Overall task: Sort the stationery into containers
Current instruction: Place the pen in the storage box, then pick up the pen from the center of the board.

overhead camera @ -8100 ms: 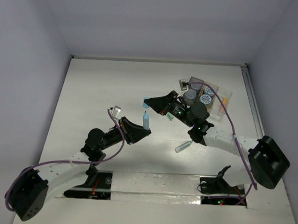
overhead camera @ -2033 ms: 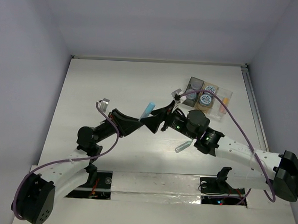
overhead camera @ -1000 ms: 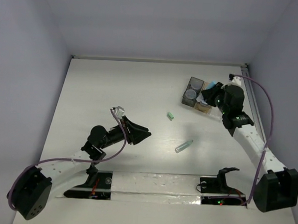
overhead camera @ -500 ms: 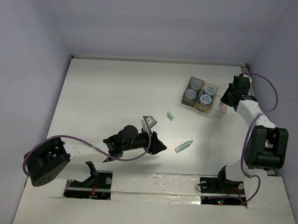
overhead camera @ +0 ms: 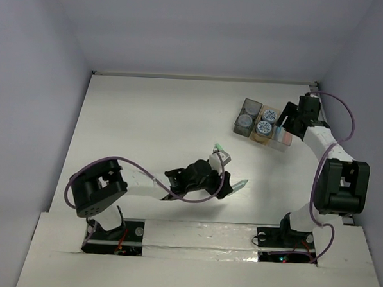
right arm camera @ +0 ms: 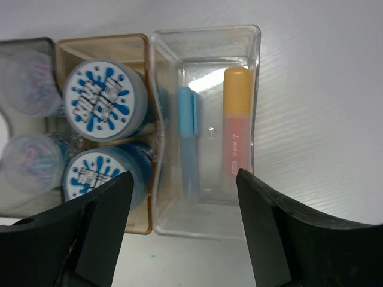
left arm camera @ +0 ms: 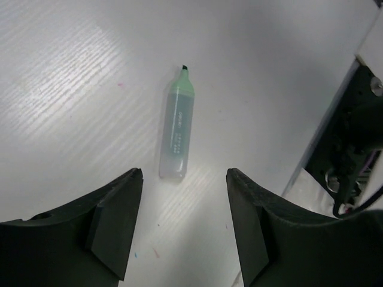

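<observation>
Worktop: a white, wood-grained worktop (overhead camera: 148,115) seen from above, with one robot arm at each near corner.
Containers: three small rectangular open trays joined side by side sit near the far right corner. The clear one is closest to the right edge.
Dark grey plastic tray (right arm camera: 24,42): holds two small round jars with translucent grey tops (right arm camera: 30,84), one behind the other.
Tan plastic tray (right arm camera: 102,39): the middle tray, filled by two round jars with blue-and-white splash-patterned tops (right arm camera: 105,98).
Clear plastic tray (right arm camera: 257,89): holds a light blue stick (right arm camera: 188,137) and an orange-capped salmon stick (right arm camera: 235,128). They lie lengthwise and parallel, slightly apart.
Right jaws: spread wide and holding nothing, above the clear tray. In the wrist view its two dark fingers (right arm camera: 102,227) frame the tray's near end.
Mint green highlighter (left arm camera: 178,131): lies flat on the bare worktop close to the near edge, right of centre. Its small dark tip points away from the left jaws.
Left jaws: parted and empty, one finger (left arm camera: 114,221) on either side of the highlighter's blunt end. No contact shows.
Small mint green piece (overhead camera: 220,148): lies nearer the worktop's middle, apart from the highlighter. It is too small to identify.
</observation>
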Controlling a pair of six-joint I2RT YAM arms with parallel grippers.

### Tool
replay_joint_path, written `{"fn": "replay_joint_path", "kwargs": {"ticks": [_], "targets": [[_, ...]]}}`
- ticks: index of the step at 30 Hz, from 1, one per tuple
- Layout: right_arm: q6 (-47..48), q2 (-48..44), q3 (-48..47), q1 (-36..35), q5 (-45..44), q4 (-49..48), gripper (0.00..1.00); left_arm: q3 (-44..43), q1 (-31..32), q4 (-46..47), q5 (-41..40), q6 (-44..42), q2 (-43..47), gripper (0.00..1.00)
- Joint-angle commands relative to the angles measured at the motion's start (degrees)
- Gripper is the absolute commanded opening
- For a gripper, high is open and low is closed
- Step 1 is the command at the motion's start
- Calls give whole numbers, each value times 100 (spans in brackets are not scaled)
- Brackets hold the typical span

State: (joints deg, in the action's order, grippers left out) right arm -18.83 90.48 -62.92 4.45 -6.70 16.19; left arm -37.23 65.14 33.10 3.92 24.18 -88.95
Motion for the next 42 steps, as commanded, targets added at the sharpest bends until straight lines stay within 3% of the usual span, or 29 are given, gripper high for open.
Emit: {"fn": "replay_joint_path", "kwargs": {"ticks": [1, 9, 14, 18, 22, 30, 33, 34, 37, 38, 39, 42], "targets": [[-68, -687, 226, -5, 369, -413, 76, -625, 16, -531, -531, -379, -350, 55], [-428, -1945, 1316, -339, 1241, -1240, 76, -1330, 147, -990, -173, -933, -1177, 57], [-508, -2464, 1633, -471, 1478, -1346, 76, -1620, 420, -1236, -340, -1179, -1415, 55], [-622, -2780, 1791, -471, 1715, -1495, 75, -1831, 631, -1525, -1006, -1232, -1739, 52], [-666, -3044, 1949, -471, 1795, -1522, 73, -2060, 684, -1868, -1604, -1171, -2021, 38], [-754, -3651, 2283, -471, 1795, -1504, 72, -2209, 797, -2185, -2308, -1100, -2495, 28], [-780, -3818, 2336, -471, 1769, -1469, 72, -2236, 851, -2273, -2694, -1048, -2549, 4], [-771, -3853, 2336, -471, 1786, -1443, 70, -2166, 851, -2264, -2852, -1021, -2505, 0], [-771, -3889, 2363, -471, 2048, -1451, 51, -1755, 851, -1880, -2845, -968, -1944, 0], [-754, -3871, 2363, -471, 2189, -1460, 34, -1630, 799, -1765, -2784, -951, -1725, 0], [-745, -3775, 2337, -471, 2304, -1452, 28, -1473, 746, -1624, -2679, -890, -1270, 0], [-605, -3582, 2205, -655, 2665, -1356, 25, -779, 447, -1026, -2152, -749, -277, 0]]}}
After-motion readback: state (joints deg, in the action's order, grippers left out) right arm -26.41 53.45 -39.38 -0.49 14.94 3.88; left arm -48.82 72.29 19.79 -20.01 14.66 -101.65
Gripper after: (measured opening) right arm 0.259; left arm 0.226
